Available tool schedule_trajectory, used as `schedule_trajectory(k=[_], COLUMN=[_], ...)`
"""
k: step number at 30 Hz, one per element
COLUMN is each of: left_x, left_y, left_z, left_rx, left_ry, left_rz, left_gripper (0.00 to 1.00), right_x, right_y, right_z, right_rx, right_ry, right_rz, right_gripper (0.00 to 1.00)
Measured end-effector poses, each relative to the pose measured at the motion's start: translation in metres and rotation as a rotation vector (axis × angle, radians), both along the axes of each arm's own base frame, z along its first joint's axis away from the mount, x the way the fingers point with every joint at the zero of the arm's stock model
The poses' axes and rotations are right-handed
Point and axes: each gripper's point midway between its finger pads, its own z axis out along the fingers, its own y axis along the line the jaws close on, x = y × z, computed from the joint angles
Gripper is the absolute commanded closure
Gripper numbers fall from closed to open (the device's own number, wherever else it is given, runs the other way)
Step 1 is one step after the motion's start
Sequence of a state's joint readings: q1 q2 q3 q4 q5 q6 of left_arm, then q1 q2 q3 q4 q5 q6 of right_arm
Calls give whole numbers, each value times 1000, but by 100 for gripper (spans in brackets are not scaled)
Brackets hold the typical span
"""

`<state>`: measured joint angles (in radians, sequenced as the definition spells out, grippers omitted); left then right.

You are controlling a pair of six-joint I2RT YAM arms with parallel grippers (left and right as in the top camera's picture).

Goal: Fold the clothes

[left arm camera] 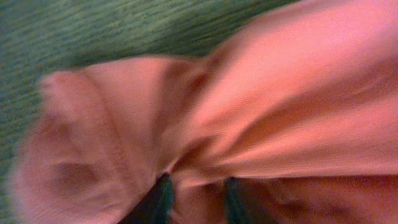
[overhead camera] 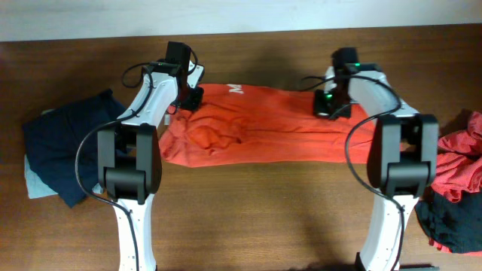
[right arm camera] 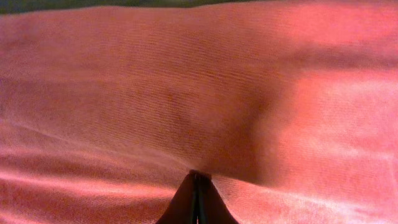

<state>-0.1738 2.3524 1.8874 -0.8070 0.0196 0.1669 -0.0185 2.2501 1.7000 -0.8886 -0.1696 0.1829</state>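
An orange-red T-shirt [overhead camera: 271,128] lies spread across the middle of the table, with white lettering [overhead camera: 237,89] at its far edge. My left gripper [overhead camera: 192,98] is down at the shirt's far left corner. In the blurred left wrist view its two dark fingers [left arm camera: 163,199] stand apart, open, with a bunched fold of the shirt [left arm camera: 280,93] between them. My right gripper [overhead camera: 331,105] rests on the shirt's far right part. In the right wrist view its fingertips [right arm camera: 198,177] are pressed together on a pucker of the orange-red cloth [right arm camera: 186,93].
A dark navy garment [overhead camera: 68,147] lies heaped at the left over a pale grey-green piece [overhead camera: 34,181]. At the right edge are red clothes [overhead camera: 463,158] and a black piece [overhead camera: 452,222]. Both arm bases stand at the near side of the wooden table [overhead camera: 263,211].
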Motion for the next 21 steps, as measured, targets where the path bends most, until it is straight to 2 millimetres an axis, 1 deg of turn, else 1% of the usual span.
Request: schedule_trajectory(k=[1,3,6,8,10,12,14,17,18,19,20,21], left_x=[0,-1,-7,-10,-10,-6,-8,-17,-21,-23,-26,-33], left_y=[0,-1,0,2,9,21,30,39,38,35,28,18], left_z=[0,0,0,7,20,39,52,73,83,90,98,103], left_rx=[-1,-4,-1,7,36,58,69,72,61,50,31,11], left_ry=[0,4,34,50,60,54,65,85,86,82,83,96], left_rz=[2,1,4,14,42,76,99,118,116,111,101,81], left_gripper=[49,46,44,44,44,44,43,44,45,48,57,65], right_x=[1,0,-5,-8,-13,-16,-17,-18,-18,-18,-21,-22], right_y=[-11,-27,-28,-26,-25,-24,-24,-24,-24,-23,-22,-22], right_z=[0,1,4,6,8,17,36,64,85,91,106,112], right_rx=[1,23,51,61,69,68,65,60,59,58,60,61], right_ry=[-2,6,24,34,50,48,26,-23,-62,-76,-96,-105], right_rz=[-17,-28,-5,14,25,29,32,34,37,37,39,41], right_gripper=[87,77,63,59,57,57,56,55,52,51,51,51])
